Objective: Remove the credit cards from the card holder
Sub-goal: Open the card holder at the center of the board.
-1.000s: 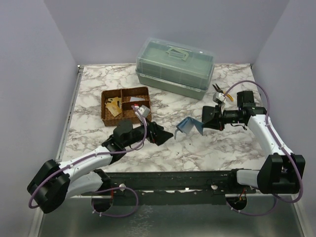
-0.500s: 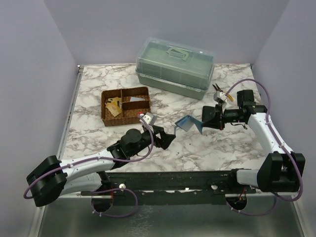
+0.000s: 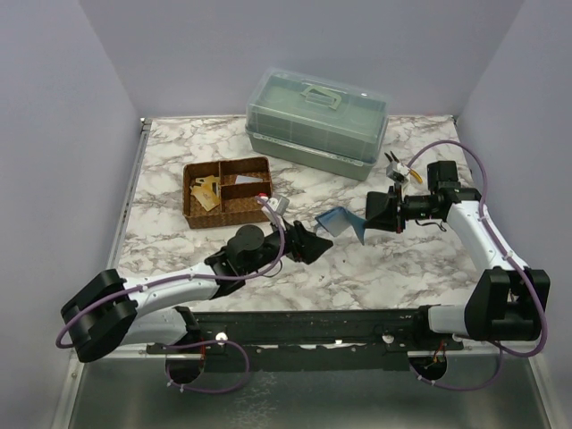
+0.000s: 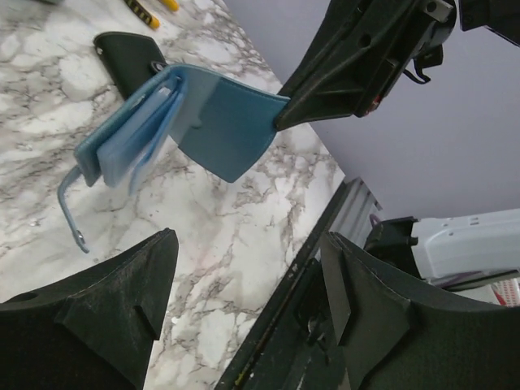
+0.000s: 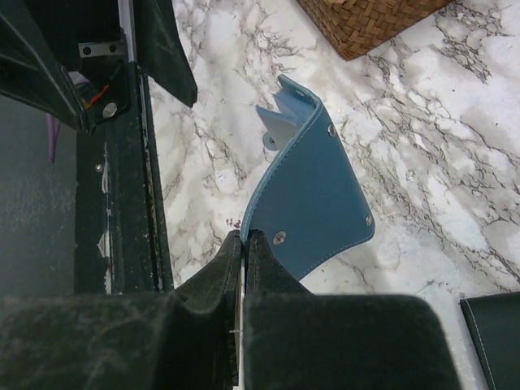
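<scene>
The open left gripper (image 3: 315, 243) has swung up close to the teal-blue folding card holder (image 3: 340, 221), whose flap is pinched in the closed right gripper (image 3: 368, 217). A card pull seems next.

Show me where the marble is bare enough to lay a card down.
Bare: the back-left corner of the table, between the basket and the back wall; the strip between the card holder and the front rail. Crowded: between the left gripper and right gripper.

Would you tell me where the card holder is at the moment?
In the top view the card holder is right of centre, one flap pinched in the right gripper, with the open left gripper just to its left.
</scene>
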Robot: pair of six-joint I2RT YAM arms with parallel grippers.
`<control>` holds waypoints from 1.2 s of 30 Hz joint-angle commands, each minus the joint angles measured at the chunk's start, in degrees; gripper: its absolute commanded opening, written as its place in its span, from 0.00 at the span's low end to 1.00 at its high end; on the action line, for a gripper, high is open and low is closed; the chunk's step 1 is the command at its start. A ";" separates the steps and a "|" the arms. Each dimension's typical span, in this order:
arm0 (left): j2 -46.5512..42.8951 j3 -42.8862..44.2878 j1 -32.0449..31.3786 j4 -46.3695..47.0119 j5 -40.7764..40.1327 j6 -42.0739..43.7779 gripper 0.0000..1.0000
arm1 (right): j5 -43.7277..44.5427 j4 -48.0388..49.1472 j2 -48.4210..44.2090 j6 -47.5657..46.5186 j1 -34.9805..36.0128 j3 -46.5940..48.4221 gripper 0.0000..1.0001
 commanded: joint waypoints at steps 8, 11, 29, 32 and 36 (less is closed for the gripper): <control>6.47 5.20 -0.31 3.04 2.88 0.84 0.80 | -3.84 1.65 0.24 2.47 0.20 1.05 0.00; 8.15 6.55 -0.18 3.04 2.86 1.73 0.81 | -3.89 1.63 0.28 2.65 0.20 1.08 0.00; 13.72 13.12 -0.18 -7.25 -5.68 9.95 0.87 | -4.68 1.20 1.07 2.44 0.20 1.12 0.00; 14.92 14.07 -0.17 -7.18 -4.38 9.94 0.87 | -4.72 1.20 1.02 2.47 0.20 1.05 0.00; 14.58 14.42 -0.17 -6.25 -0.68 9.78 0.81 | -4.46 1.28 1.05 2.41 0.20 0.89 0.00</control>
